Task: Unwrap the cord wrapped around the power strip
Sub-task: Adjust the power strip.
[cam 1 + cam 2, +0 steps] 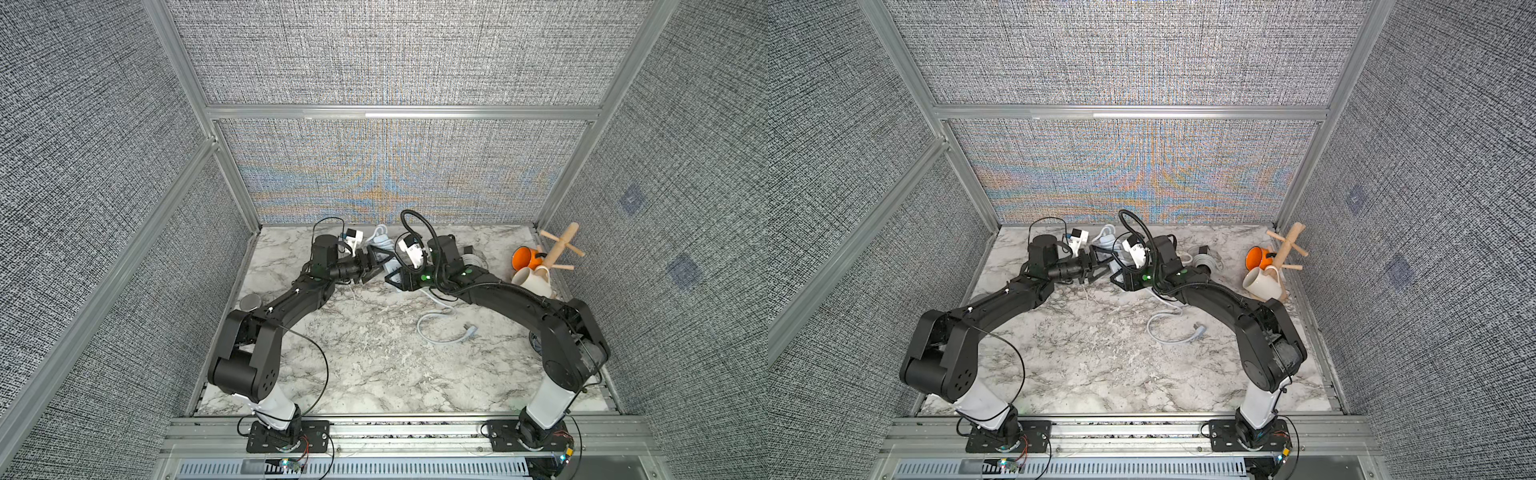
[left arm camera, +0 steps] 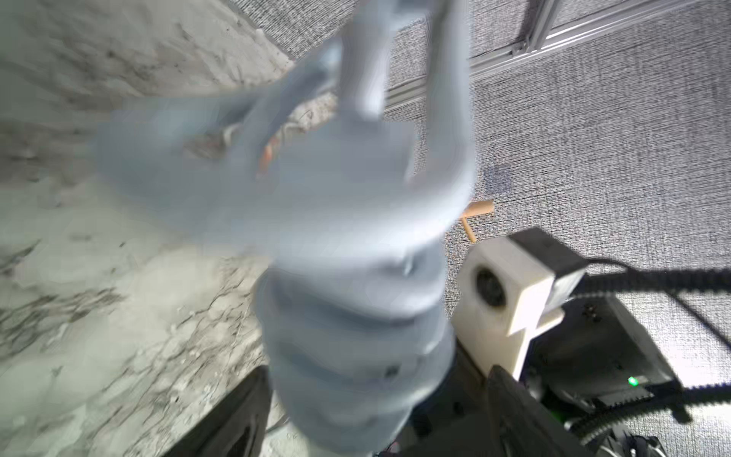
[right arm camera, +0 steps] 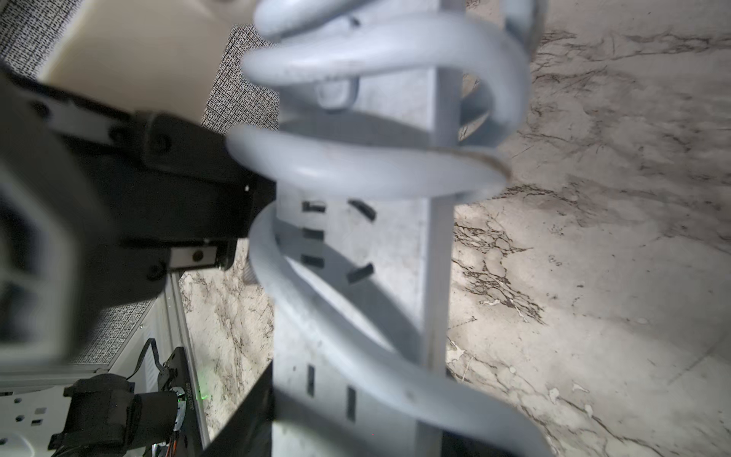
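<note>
The white power strip (image 3: 356, 237) is held up off the marble table at the back middle, with its thick white cord (image 3: 368, 166) wound around it in several coils. My right gripper (image 3: 356, 435) is shut on one end of the strip, seen in both top views (image 1: 391, 276) (image 1: 1115, 277). My left gripper (image 1: 379, 266) (image 2: 368, 427) faces it from the left with its jaws open around the coiled strip (image 2: 348, 336), which is blurred in the left wrist view. The cord's free end (image 1: 434, 328) loops on the table and ends in the plug (image 1: 470, 330).
A wooden mug tree (image 1: 559, 245) stands at the back right with an orange mug (image 1: 524, 257) and a cream mug (image 1: 532, 282). A coiled grey cable (image 1: 471, 261) lies behind the right arm. A grey disc (image 1: 250, 302) sits by the left wall.
</note>
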